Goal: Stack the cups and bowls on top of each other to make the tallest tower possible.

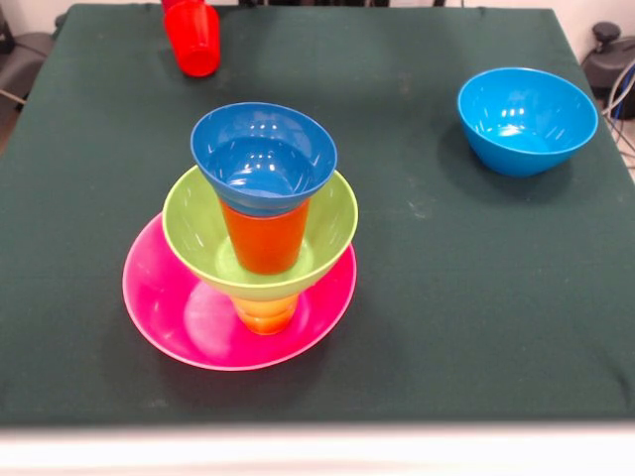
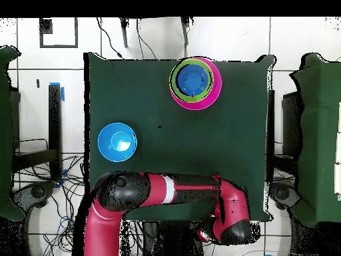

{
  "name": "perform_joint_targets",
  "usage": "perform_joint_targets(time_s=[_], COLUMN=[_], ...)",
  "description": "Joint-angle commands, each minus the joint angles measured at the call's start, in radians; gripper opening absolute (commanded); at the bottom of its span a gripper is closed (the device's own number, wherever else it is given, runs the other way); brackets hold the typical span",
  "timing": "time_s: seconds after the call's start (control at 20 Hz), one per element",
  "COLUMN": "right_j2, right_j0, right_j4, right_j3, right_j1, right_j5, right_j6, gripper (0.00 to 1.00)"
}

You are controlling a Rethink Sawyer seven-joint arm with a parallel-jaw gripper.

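You see one pink bowl, three more bowls, three cups – five pieces in the tower, well beyond the tool. It holds a red cup – grip unclear.

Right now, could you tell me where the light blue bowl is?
In the front view the light blue bowl stands alone at the table's far right, apart from the tower.
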Motion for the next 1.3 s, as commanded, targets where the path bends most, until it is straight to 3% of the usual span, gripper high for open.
perform_joint_targets(time_s=[0.05,0.95,1.3], right_j2=[0.192,0.192,0.211], right_j0=[-0.042,-0.036,-0.063], right_j4=[0.331,0.314,0.343], right_j3=[-0.377,-0.401,-0.388], right_j1=[0.116,0.096,0.070], right_j5=[0.540,0.537,0.506], right_j6=[0.057,0.186,0.157], gripper=[1.00,1.00,1.00])
